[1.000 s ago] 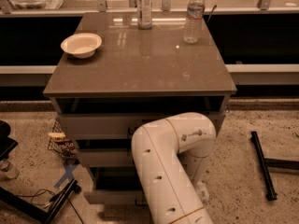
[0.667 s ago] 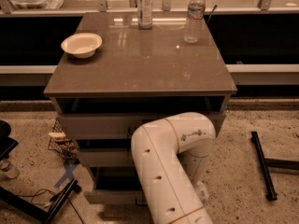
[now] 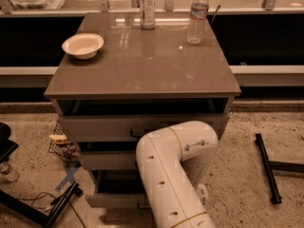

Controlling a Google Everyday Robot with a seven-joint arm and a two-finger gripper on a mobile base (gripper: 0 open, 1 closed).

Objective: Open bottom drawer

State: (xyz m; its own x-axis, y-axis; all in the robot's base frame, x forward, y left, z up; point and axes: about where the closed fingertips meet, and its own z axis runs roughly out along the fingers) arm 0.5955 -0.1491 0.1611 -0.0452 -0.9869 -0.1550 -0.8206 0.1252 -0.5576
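Note:
The pale grey cabinet [image 3: 142, 65] has three drawers in its front. The bottom drawer [image 3: 111, 201] is the lowest and slimmest front; it stands a little forward, with a dark gap above it. My thick white arm [image 3: 171, 175] rises from the lower edge of the view and bends at an elbow in front of the middle drawer [image 3: 104, 160]. It covers the centre and right of the lower drawers and hides all but the left end of the bottom drawer's handle. My gripper is hidden behind the arm, somewhere low at the cabinet's front.
On the cabinet top stand a white bowl [image 3: 82, 45], a tall can [image 3: 147, 6] and a water bottle [image 3: 197, 15]. A wire basket of snacks [image 3: 61, 146] sits at the cabinet's left, a black stand [image 3: 47, 208] lies lower left, and a black bar [image 3: 268, 167] lies right.

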